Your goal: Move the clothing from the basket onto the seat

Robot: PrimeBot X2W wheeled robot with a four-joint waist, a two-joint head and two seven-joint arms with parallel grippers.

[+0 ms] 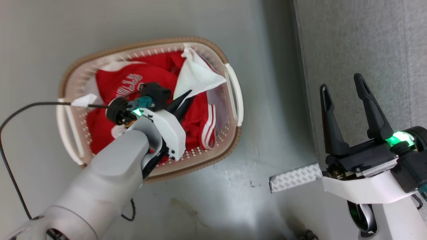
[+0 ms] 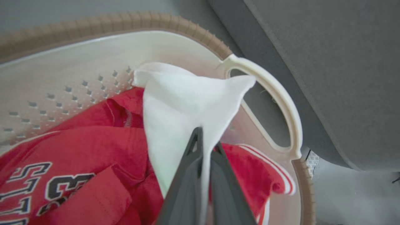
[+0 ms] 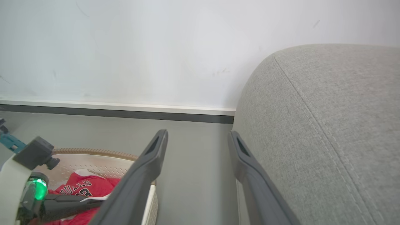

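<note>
Left pincer (image 2: 206, 137): fingers together, clamped on white piece (image 2: 184, 103) fanning beyond its tips. Red garments (image 2: 93, 137): beneath it, inside basket (image 1: 143, 45). Right pincer (image 1: 341, 82): fingers apart, empty, seat (image 3: 328, 125) just beside. Progress: early, judged; first piece gripped, none on the seat fabric in view

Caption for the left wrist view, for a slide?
Left gripper shut on the white piece in the basket of red clothing, sofa alongside.

Soft cloth, hard plastic

Matt red jersey (image 2: 81, 147) and white cloth (image 2: 184, 103); smooth perforated plastic basket (image 1: 233, 90); coarse-woven grey sofa (image 3: 328, 125); glossy floor (image 1: 233, 186).
</note>
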